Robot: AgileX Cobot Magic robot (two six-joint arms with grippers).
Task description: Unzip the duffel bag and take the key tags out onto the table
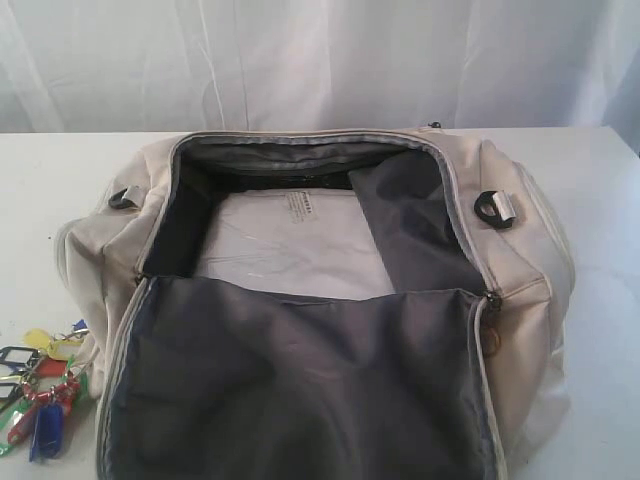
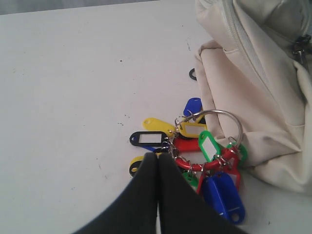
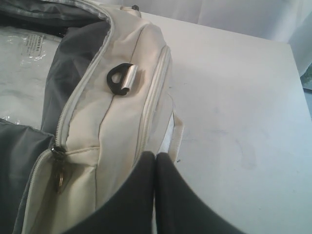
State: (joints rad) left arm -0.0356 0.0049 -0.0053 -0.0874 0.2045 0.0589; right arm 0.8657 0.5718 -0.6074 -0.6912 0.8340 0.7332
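Note:
The cream duffel bag (image 1: 522, 300) lies unzipped on the white table (image 1: 60, 190), its dark grey lined flap (image 1: 300, 385) folded toward the front. The key tags (image 1: 45, 392) rest on the table by the bag's left end, outside it. In the left wrist view the red, blue, yellow, green and black key tags (image 2: 201, 146) lie on a metal ring against the bag (image 2: 263, 97). My left gripper (image 2: 157, 157) is shut just over them, holding nothing. My right gripper (image 3: 155, 155) is shut and empty beside the bag's right end (image 3: 122, 126). Neither gripper shows in the exterior view.
A white plastic-wrapped sheet (image 1: 300, 240) lies in the bag's bottom. A black D-ring (image 3: 119, 78) and a zipper pull (image 3: 59, 168) sit on the right end. A pale strap (image 3: 176, 134) trails onto the table (image 3: 234, 97). A white curtain (image 1: 320, 60) hangs behind.

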